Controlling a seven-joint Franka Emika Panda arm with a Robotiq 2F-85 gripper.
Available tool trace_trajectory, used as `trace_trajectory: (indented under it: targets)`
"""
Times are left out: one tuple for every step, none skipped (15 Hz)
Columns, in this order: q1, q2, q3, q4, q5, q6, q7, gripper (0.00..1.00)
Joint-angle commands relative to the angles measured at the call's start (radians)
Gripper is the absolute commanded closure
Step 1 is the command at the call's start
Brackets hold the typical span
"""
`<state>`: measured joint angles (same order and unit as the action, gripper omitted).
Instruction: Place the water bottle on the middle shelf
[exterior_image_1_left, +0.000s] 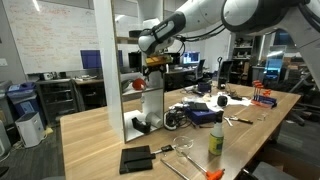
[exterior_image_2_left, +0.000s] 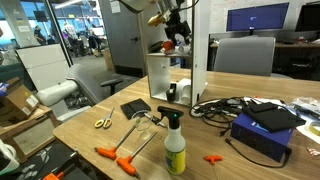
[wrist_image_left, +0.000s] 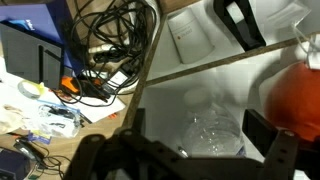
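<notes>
The clear water bottle (wrist_image_left: 215, 135) lies on its side on the white middle shelf (wrist_image_left: 180, 90), seen from above in the wrist view. My gripper (wrist_image_left: 195, 127) straddles it with the fingers apart. One finger is close to the bottle and a gap shows on the other side. In both exterior views the gripper (exterior_image_1_left: 152, 65) (exterior_image_2_left: 173, 33) is inside the tall white shelving unit, just above the middle shelf (exterior_image_2_left: 182, 53). The bottle is hard to make out there.
An orange object (wrist_image_left: 300, 95) sits on the shelf close beside the gripper. The white uprights (exterior_image_1_left: 115, 70) flank it. On the wooden table are tangled cables (wrist_image_left: 110, 40), a blue box (exterior_image_2_left: 265, 130), a spray bottle (exterior_image_2_left: 175, 150), a black pad (exterior_image_2_left: 135, 108) and scissors (exterior_image_2_left: 104, 122).
</notes>
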<state>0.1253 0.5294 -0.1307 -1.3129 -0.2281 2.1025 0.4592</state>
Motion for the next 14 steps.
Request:
trace_trajectory:
  targets:
    - [0.02,-0.061,-0.008,-0.012,-0.044,-0.093,0.014,0.0]
    - [0.021,-0.076,-0.006,-0.021,-0.05,-0.115,0.014,0.0]
    - [0.022,-0.106,-0.004,-0.051,-0.059,-0.147,0.015,0.0]
    - [0.022,-0.129,0.0,-0.071,-0.062,-0.175,0.014,0.0]
    - [0.02,-0.177,0.005,-0.129,-0.058,-0.209,0.014,0.0]
    - [0.017,-0.208,0.012,-0.161,-0.052,-0.24,0.009,0.0]
    - [0.01,-0.269,0.025,-0.23,-0.034,-0.261,-0.002,0.0]
    - [0.004,-0.321,0.035,-0.286,-0.024,-0.275,-0.011,0.0]
    - [-0.002,-0.365,0.045,-0.331,-0.017,-0.28,-0.022,0.0]
    - [-0.008,-0.414,0.053,-0.38,-0.01,-0.287,-0.026,0.0]
    - [-0.014,-0.469,0.062,-0.433,-0.002,-0.292,-0.033,0.0]
    - [-0.02,-0.521,0.07,-0.482,0.005,-0.296,-0.037,0.0]
    - [-0.027,-0.575,0.078,-0.53,0.013,-0.292,-0.044,0.0]
    - [-0.035,-0.629,0.086,-0.571,0.028,-0.298,-0.062,0.0]
